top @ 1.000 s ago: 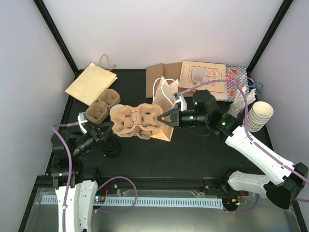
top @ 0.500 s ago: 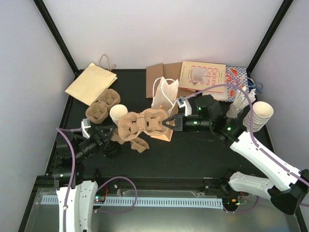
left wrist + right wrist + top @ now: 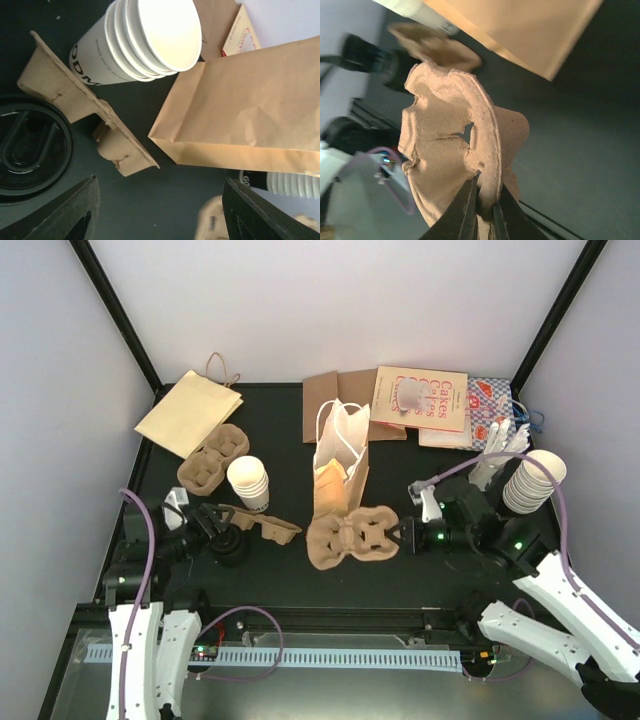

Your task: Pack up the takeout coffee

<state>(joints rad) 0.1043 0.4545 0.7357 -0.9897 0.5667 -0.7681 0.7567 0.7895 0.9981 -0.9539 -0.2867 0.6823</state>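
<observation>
top external view, my left end effector [image 3: 212,522] spread and empty beside the takeout coffee [image 3: 230,548], only its black lid showing, near left of table [image 3: 300,580], my right end effector [image 3: 398,535] pinching pulp cup tray [image 3: 345,538] rim, just before tan bag [image 3: 340,480]

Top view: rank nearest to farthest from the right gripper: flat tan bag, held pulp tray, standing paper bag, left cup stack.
1. held pulp tray, pinched by the right gripper.
2. standing paper bag, just behind it.
3. left cup stack, left of centre.
4. flat tan bag, far-left corner.
</observation>
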